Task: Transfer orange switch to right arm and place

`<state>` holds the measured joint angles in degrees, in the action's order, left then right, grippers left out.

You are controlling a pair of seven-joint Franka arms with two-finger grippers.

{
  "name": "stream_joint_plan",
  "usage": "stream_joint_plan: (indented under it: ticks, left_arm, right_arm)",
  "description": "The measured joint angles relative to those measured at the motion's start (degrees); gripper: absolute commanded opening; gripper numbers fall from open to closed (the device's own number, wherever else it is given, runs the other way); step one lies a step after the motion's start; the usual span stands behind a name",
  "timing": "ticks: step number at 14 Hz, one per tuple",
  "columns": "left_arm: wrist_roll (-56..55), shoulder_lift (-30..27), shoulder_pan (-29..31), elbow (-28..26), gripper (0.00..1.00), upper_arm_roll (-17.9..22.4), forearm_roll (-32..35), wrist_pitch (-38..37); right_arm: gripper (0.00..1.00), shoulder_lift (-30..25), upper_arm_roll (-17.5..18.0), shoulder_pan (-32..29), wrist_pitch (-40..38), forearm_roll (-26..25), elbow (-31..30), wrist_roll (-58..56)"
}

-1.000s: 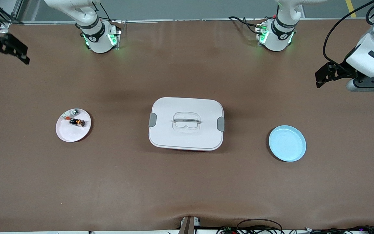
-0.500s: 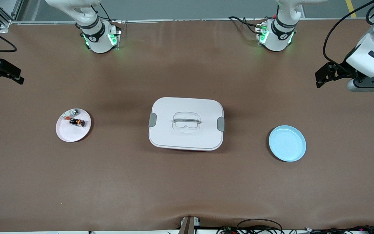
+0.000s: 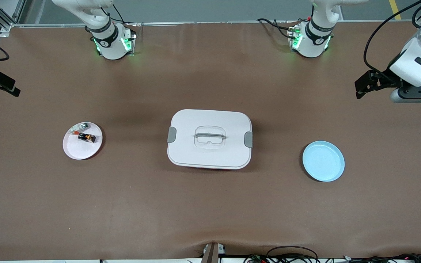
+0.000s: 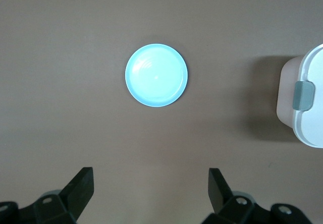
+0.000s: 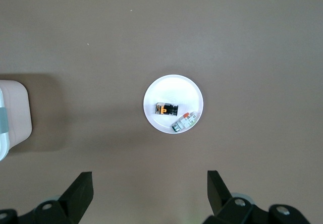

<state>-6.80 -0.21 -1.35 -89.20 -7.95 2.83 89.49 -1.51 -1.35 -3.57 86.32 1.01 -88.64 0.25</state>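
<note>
The orange switch [image 3: 86,137] is a tiny black block with an orange face. It lies on a small white plate [image 3: 76,151] toward the right arm's end of the table, beside a silver-white piece [image 3: 78,128]. The right wrist view shows the switch [image 5: 166,109] and its plate [image 5: 171,87] from high above. My right gripper [image 3: 7,87] is open and empty, up in the air over the table's edge at that end. My left gripper [image 3: 360,87] is open and empty, high over the left arm's end of the table.
A white lidded box [image 3: 209,138] with grey clips stands at the table's middle. An empty light blue plate [image 3: 323,161] lies toward the left arm's end and also shows in the left wrist view [image 4: 156,75]. Cables hang at the table's front edge.
My right gripper has moved over the table's edge, lower in the front view and farther out of frame. The left arm has hardly moved. The switch lies as before.
</note>
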Motion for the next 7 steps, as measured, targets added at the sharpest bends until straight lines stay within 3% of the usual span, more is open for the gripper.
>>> stream_joint_plan:
  ticks: [3, 7]
  left_arm:
    - [0.0, 0.0, 0.0, 0.4, 1.0, 0.0, 0.0, 0.0]
    - [0.0, 0.0, 0.0, 0.9, 1.0, 0.0, 0.0, -0.1]
  right_arm:
    - [1.0, 0.2, 4.6, -3.3, 0.0, 0.0, 0.0, 0.0]
    - [1.0, 0.2, 5.3, -3.6, -0.1, 0.0, 0.0, 0.0]
